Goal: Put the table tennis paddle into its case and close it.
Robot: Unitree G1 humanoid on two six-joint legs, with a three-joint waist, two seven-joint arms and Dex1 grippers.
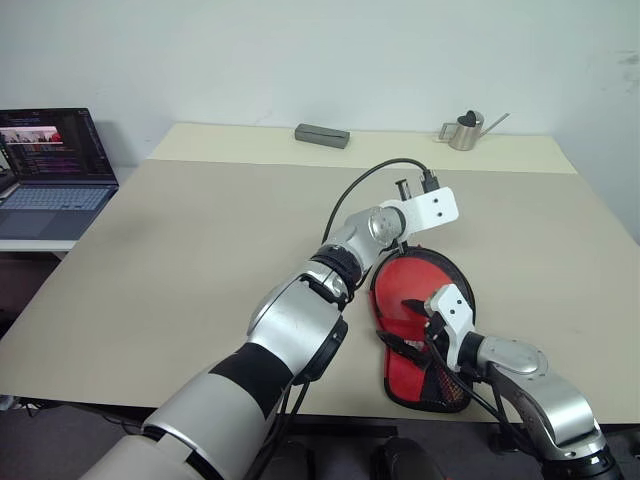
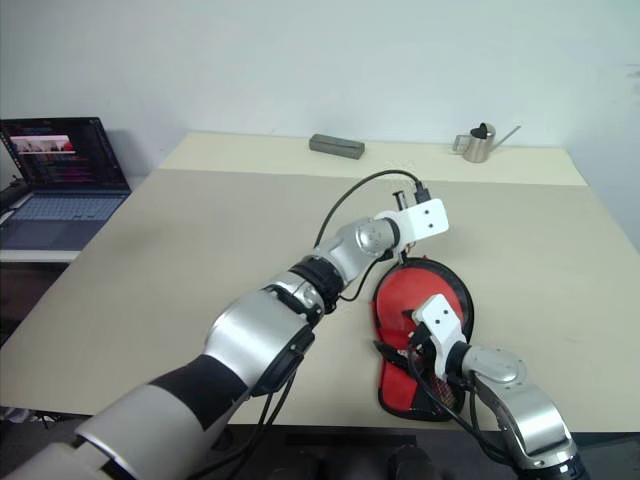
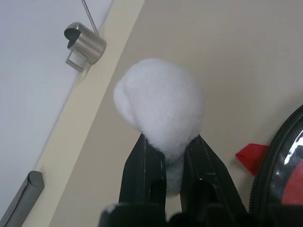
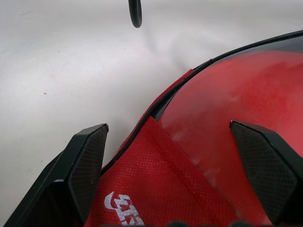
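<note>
I judged I was in the closing step: the round red rubber-faced table tennis paddle (image 4: 246, 94) already lay inside the red paddle-shaped fabric case (image 1: 415, 335) with its black zipper edge, which rested flat on the beige table (image 1: 180, 250) near the front edge. My left hand (image 3: 165, 156) had its two black fingers pressed together on the fluffy white pom-pom (image 3: 161, 101) of the zipper pull, pinching it at its base, and it sat just beyond the rounded far end of the case, with the zipper edge and a small red tab showing close beside that hand. My right hand (image 4: 168, 156) was spread wide and gripping nothing, hovering low over the narrow handle end of the case, one finger on either side of the red fabric with its white logo; the paddle's face showed just ahead of it through the case's clear plastic window. As I saw it, the next move called for drawing the pom-pom along the zipper line around the rim while the right hand pressed or clamped the handle end, so the soft case would not drag across the table.
</note>
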